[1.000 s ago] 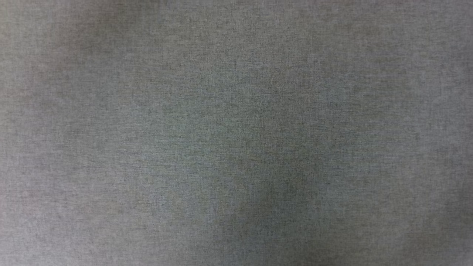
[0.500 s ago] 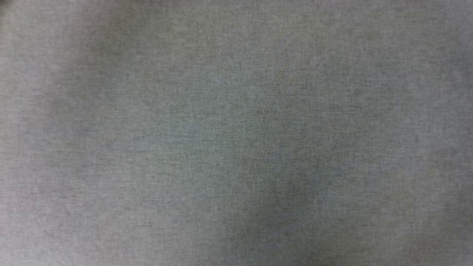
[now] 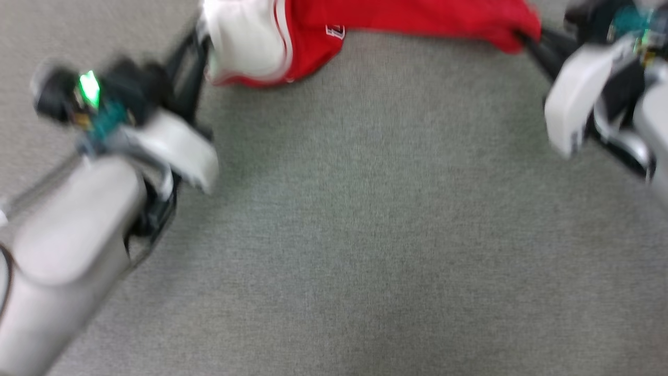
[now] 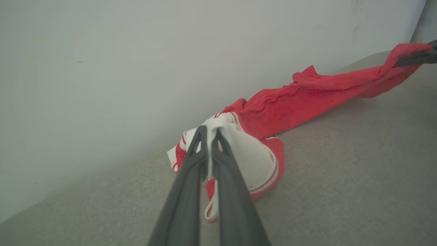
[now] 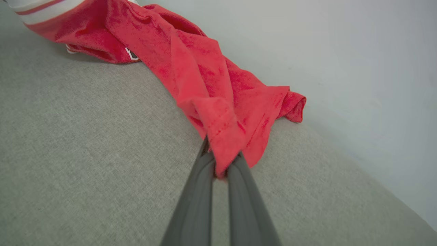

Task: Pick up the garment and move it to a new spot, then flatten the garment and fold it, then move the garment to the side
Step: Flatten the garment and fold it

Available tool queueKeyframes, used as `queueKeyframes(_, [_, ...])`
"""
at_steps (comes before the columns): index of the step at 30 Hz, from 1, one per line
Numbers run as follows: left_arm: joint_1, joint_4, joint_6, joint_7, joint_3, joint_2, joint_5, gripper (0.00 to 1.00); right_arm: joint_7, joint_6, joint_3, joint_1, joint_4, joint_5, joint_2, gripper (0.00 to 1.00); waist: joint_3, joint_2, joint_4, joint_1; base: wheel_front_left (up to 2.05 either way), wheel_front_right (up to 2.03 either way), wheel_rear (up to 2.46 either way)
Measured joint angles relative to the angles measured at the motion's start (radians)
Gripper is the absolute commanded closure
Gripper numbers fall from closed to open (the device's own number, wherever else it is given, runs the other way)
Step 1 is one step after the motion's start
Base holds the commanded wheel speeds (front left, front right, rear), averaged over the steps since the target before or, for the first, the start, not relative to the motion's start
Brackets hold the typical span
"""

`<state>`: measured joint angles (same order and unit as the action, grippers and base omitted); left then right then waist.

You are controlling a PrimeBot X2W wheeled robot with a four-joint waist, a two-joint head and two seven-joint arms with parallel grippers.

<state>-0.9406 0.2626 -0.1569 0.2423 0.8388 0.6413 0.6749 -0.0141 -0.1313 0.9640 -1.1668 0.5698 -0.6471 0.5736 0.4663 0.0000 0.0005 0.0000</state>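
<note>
The garment (image 3: 407,18), a red shirt with a white sleeve (image 3: 240,42), hangs stretched in a rumpled band between my grippers, above the grey surface. My left gripper (image 3: 202,42) is shut on the white sleeve end (image 4: 245,157), its tips (image 4: 208,131) pinching the cloth. My right gripper (image 3: 523,37) is shut on the red end (image 5: 205,78), with a fold bunched between its fingers (image 5: 222,160). In the left wrist view, the right gripper's fingers (image 4: 416,58) show at the far end of the shirt.
The grey fabric surface (image 3: 365,209) spreads wide in front of the shirt. A pale wall (image 4: 136,51) rises directly behind the surface's far edge, close to the garment (image 5: 341,51).
The head camera has moved: earlier it showed just grey surface, now both arms and the stretched garment are in view, blurred by motion.
</note>
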Motion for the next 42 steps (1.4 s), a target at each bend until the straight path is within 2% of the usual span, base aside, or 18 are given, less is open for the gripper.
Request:
queueKeyframes(5, [0.180, -0.104, -0.052, 0.008, 0.020, 0.028, 0.024, 1.00, 0.006, 0.000, 0.006, 0.146, -0.052, -0.033, 0.064, 1.00, -0.080, 0.0000, 0.002, -0.0001, 0.00, 0.00, 0.00])
queueKeyframes(12, [0.431, -0.238, -0.126, -0.002, 0.081, 0.100, 0.048, 1.00, -0.004, 0.000, -0.027, 0.385, -0.166, -0.062, 0.162, 1.00, -0.201, 0.0000, 0.002, -0.0002, 0.00, 0.00, 0.00])
queueKeyframes(19, [0.627, -0.278, -0.162, -0.011, 0.137, 0.117, 0.112, 1.00, -0.031, 0.000, -0.097, 0.634, -0.250, -0.074, 0.211, 1.00, -0.288, 0.0000, -0.002, -0.0003, 0.00, 0.00, 0.00])
queueKeyframes(27, [0.807, -0.319, -0.211, -0.005, 0.159, 0.137, 0.188, 1.00, -0.070, 0.000, -0.241, 0.897, -0.338, -0.066, 0.239, 1.00, -0.353, 0.0000, -0.008, -0.0003, 0.00, 0.00, 0.00])
queueKeyframes(32, [0.895, -0.339, -0.222, -0.007, 0.189, 0.133, 0.222, 1.00, -0.109, 0.000, -0.345, 1.054, -0.401, -0.054, 0.244, 1.00, -0.372, 0.0001, -0.006, -0.0002, 0.00, 0.00, 0.00])
queueKeyframes(38, [0.915, -0.343, -0.221, -0.020, 0.202, 0.136, 0.232, 1.00, -0.181, 0.000, -0.453, 1.171, -0.482, -0.021, 0.227, 1.00, -0.377, 0.0000, 0.004, -0.0002, 0.00, 0.00, 0.00])
queueKeyframes(42, [0.866, -0.328, -0.214, -0.018, 0.188, 0.143, 0.205, 1.00, -0.216, 0.000, -0.511, 1.195, -0.529, 0.017, 0.198, 1.00, -0.376, 0.0001, 0.011, -0.0002, 0.00, 0.00, 0.00])
